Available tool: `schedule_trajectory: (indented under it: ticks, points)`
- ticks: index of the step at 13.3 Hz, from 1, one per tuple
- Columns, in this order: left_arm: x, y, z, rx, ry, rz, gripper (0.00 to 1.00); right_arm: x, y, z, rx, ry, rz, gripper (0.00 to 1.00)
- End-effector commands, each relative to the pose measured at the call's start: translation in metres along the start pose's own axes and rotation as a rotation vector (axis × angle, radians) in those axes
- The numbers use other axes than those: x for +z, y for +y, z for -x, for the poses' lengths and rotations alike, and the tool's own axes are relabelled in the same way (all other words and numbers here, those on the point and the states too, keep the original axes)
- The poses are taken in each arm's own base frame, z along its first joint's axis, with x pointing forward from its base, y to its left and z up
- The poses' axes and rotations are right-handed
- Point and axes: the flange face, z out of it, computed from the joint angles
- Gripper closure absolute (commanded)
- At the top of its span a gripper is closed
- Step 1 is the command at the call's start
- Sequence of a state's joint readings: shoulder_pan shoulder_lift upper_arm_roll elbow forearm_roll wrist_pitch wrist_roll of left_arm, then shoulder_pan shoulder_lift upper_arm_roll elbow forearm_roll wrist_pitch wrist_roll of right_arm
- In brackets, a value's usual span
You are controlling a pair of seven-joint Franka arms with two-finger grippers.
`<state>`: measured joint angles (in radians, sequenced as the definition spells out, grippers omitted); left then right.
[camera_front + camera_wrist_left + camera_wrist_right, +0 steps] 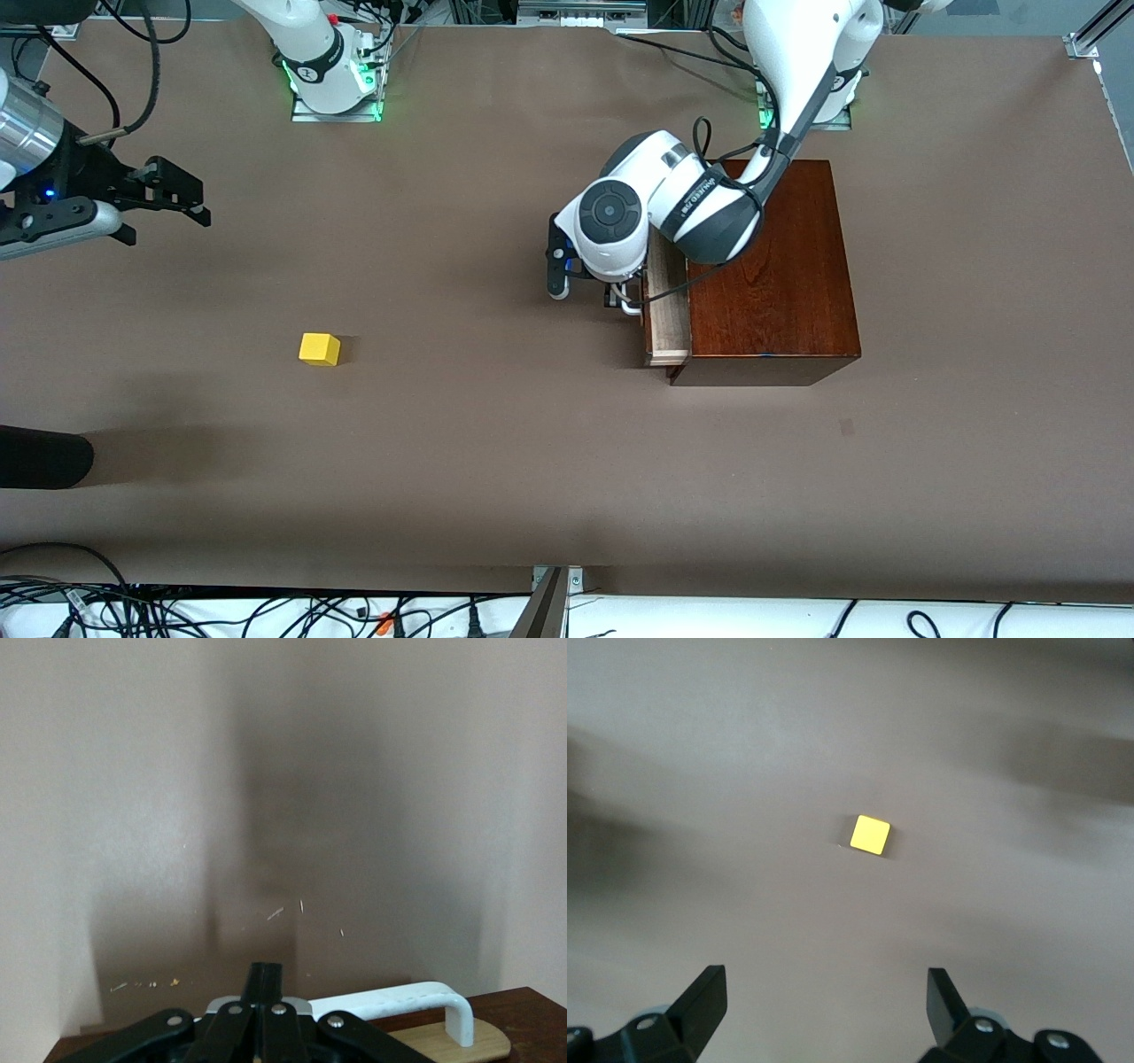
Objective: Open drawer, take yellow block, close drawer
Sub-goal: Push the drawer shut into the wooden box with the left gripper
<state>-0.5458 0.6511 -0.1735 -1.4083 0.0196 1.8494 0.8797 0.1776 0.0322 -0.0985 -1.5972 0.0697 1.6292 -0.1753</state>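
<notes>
Cables trail along the front view's lower edge; on the brown table [532,461] the block [320,348] lies bare, toward the right arm's end, well apart from the drawer [666,310], slightly out.

Left wrist view: left gripper [263,979] shut beside the handle [399,1001]; opening seems underway.

Right wrist view: right gripper [824,992], jaws apart, hovers above the block [870,835]; next, descend and grasp.

Front camera high, faces robots across bench [496,461]. Left wrist camera close on drawer handle [399,1001]. Right wrist camera above yellow block [870,835], shared with front view.
</notes>
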Motion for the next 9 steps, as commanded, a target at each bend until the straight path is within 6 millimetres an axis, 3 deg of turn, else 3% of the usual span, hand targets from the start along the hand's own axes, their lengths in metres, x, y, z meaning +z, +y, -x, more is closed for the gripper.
schedule_trajectory:
  ticks: [1, 4, 9]
  points:
    - [-0.005, -0.030, 0.051, 0.023, -0.042, 0.006, 1.00, 0.001, 0.004, 0.001, 0.002, -0.037, 0.008, 0.00]
    - [-0.014, -0.036, 0.067, 0.004, -0.041, 0.013, 1.00, 0.003, 0.002, 0.002, 0.002, -0.046, 0.008, 0.00]
    - [-0.016, -0.035, 0.068, 0.002, -0.039, 0.019, 1.00, -0.001, -0.006, -0.001, -0.024, -0.042, 0.042, 0.00]
